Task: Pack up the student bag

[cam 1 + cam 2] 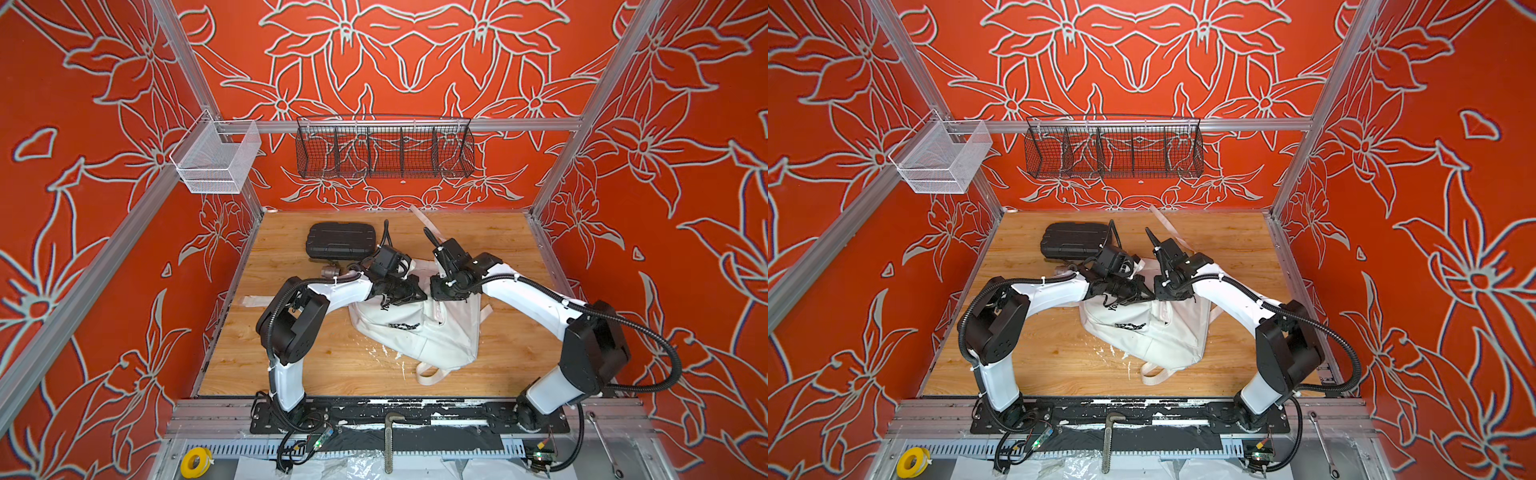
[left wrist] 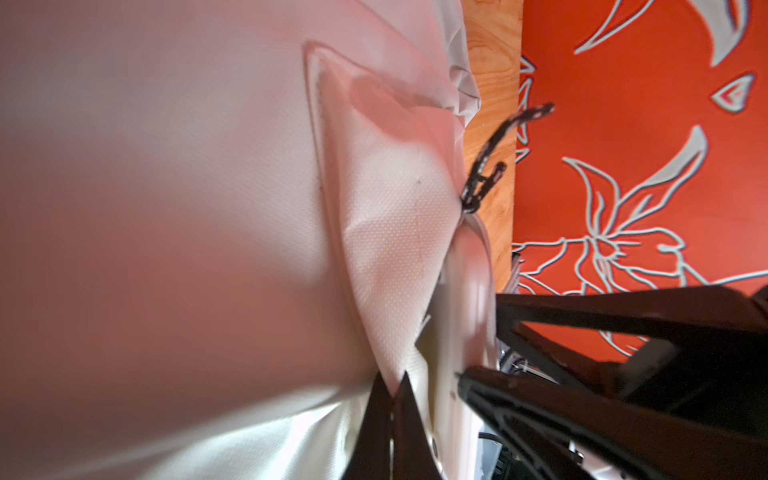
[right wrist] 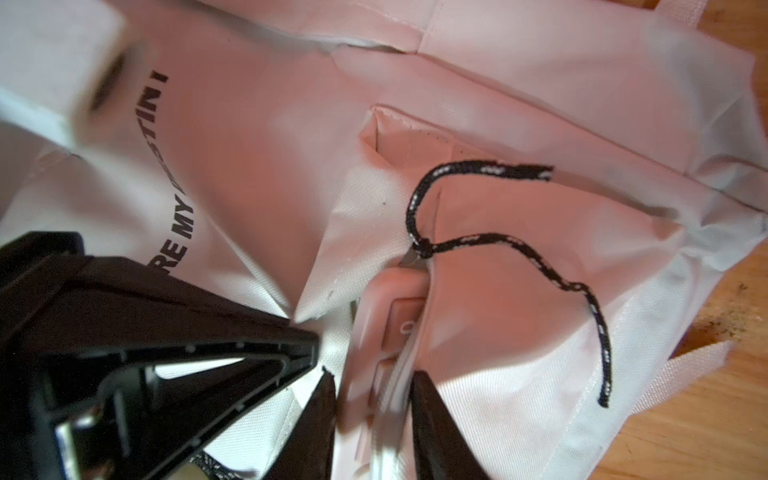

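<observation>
- The student bag (image 1: 419, 332) lies crumpled in the middle of the wooden bench (image 1: 291, 361), with the printed side up. This is seen in both top views. A black case (image 1: 340, 241) rests near its far corner; I cannot tell if the two touch.
- The bag is thin woven cloth. I judge it light, soft and without a shape of its own: it wrinkles wherever it is pulled, and a pocket mouth will probably close when nothing holds it.
- The left end effector (image 2: 392, 388) has its tips together, clamped on a fold of cloth just beside the mouth of the front pocket (image 3: 519, 299). The cloth rises there like a small tent.
- The right end effector (image 3: 374, 386) has its jaws a little apart, one on each side of a pale flat device (image 3: 401, 307) with keys, perhaps a calculator. It appears clamped on the device, whose far end is at the pocket slit.
- The device looks stiff and smooth, so I think it can slip or turn in a narrow grip.
- Good places to hold the bag, in my judgement, are a fold near the zip or the webbing strap (image 1: 432, 376).
- The black cord (image 3: 478, 243) lies loose on the pocket, but it is thin and limp, so it is hard to catch.
- Because the bag is light, pulling the cloth may drag the whole bag over the wood.
</observation>
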{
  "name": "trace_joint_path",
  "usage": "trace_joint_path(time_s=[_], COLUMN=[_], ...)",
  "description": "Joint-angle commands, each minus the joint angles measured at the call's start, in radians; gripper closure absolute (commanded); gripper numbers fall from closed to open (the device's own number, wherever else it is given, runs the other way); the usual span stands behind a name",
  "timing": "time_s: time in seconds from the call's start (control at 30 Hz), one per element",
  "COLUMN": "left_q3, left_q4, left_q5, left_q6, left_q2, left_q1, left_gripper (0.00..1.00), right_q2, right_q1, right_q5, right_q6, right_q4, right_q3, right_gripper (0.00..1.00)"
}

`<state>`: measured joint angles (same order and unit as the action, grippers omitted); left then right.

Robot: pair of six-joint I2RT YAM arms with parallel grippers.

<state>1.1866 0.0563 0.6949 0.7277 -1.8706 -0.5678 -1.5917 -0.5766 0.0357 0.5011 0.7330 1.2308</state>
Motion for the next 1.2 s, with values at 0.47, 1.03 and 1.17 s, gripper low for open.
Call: trace_joint_path(time_s=[0.47,1.03,1.17], left_q3=[-0.025,-0.062,-0.099], left_q4=[-0.183,-0.211,-0.359], left_q5=[0.189,0.285,0.335], left_q6=[0.074,0.061,0.142], left_q2=[0.083,0.089,0.074], left_q1=[0.056,0.089,0.105], left_gripper=[1.0,1.0,1.0], right_q2=[-0.138,-0.264,-0.263], right_q1=[0.024,0.09,0.093], right_q5=[-0.299,-0.234,-0.234], right_q6=[-0.015,-0.027,-0.024], right_q4=[0.137,0.193,0.181], right_q3=[-0.027,-0.008,-0.018], right_gripper=[0.75,0.74,0.58])
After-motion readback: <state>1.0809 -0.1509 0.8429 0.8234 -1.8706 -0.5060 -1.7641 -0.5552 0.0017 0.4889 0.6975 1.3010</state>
